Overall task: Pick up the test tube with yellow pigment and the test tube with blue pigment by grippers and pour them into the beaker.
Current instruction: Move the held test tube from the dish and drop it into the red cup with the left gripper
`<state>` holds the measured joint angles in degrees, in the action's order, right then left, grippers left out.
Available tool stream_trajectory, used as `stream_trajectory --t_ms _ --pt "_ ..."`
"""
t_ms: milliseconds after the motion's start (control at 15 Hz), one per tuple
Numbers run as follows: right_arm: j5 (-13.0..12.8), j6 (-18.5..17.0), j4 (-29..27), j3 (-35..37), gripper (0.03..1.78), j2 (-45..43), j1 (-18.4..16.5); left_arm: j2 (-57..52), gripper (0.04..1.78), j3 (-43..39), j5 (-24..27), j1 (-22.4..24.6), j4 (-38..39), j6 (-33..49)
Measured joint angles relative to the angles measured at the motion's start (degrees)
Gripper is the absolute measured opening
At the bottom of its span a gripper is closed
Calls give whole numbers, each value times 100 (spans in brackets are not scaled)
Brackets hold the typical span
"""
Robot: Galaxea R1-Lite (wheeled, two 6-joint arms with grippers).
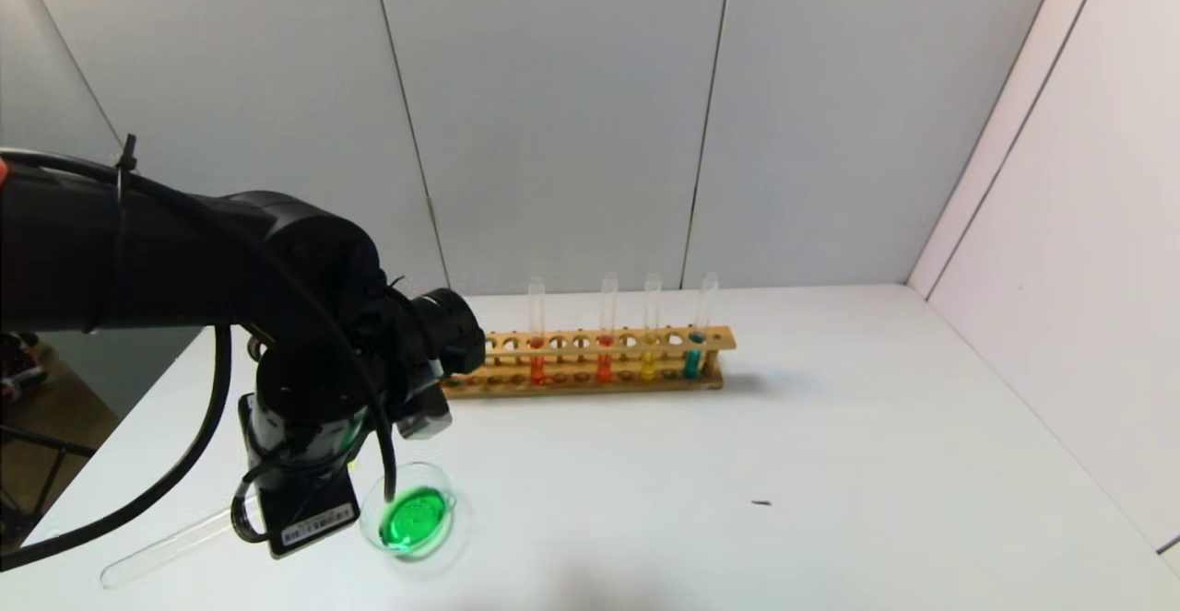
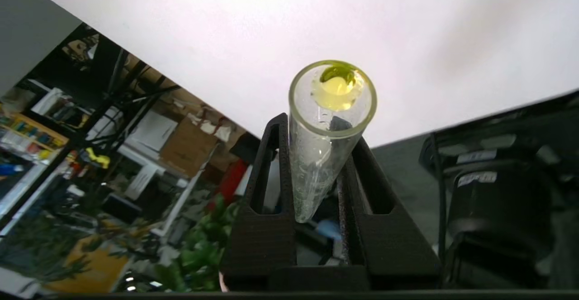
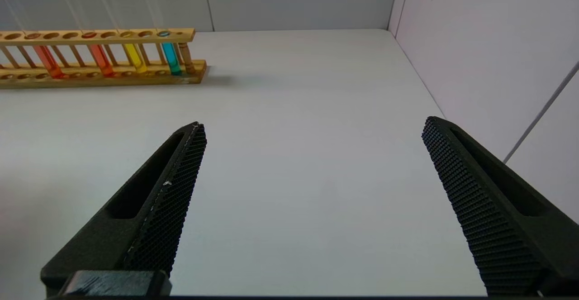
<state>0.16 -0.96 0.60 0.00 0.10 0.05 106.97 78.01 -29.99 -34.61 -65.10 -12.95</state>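
The left gripper (image 2: 312, 155), clamped on the near-empty yellow tube (image 2: 323, 141), holds it beside the beaker (image 1: 408, 521) of green liquid; the right gripper (image 3: 312, 169) gapes wide, empty.

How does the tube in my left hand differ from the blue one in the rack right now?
The yellow tube is clamped in the left hand and tipped nearly flat; the blue tube stands upright in the wooden rack. The yellow tube holds only a yellow drop near its mouth; the blue tube has liquid pooled at its bottom. Both are thin clear glass.
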Motion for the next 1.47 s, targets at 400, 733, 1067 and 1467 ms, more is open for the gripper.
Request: stream_trajectory --t_ms 400,733,1067,1467 --pt "0 0 0 0 174 0 2 -195 32 -246 -9 99 851 717" --pt "0 0 0 0 174 0 2 -839 32 -328 23 702 2525 1315" --pt "0 2 0 0 174 0 2 -1257 32 -441 26 1762 3978 1376" --pt "0 0 0 0 174 0 2 -755 32 168 265 2995 6044 1262"
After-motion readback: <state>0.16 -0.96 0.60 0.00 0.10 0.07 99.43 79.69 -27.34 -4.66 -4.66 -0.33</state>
